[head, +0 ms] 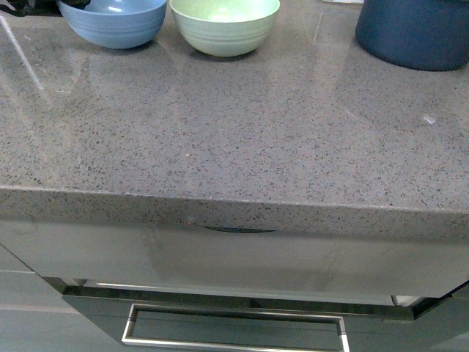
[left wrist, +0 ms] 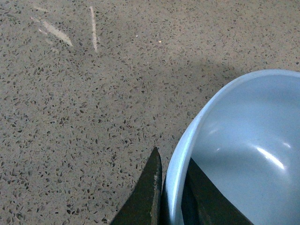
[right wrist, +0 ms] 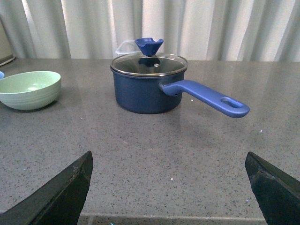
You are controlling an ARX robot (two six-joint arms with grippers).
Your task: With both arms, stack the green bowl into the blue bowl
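Two bowls apart: green bowl (head: 224, 29), blue bowl (head: 113, 26) with left claw (left wrist: 173, 157) astride rim

Speckled grey counter (head: 234, 132), green bowl (head: 224, 29), blue bowl (head: 113, 26)

The light is bright and soft, coming from above. The grey counter (head: 234, 132) shines with pale streaks. Small soft shadows sit under the blue bowl (head: 113, 29), the green bowl (head: 224, 33) and the pot (right wrist: 145, 89). A white glint shows inside the blue bowl. The front view looks a little fuzzy.
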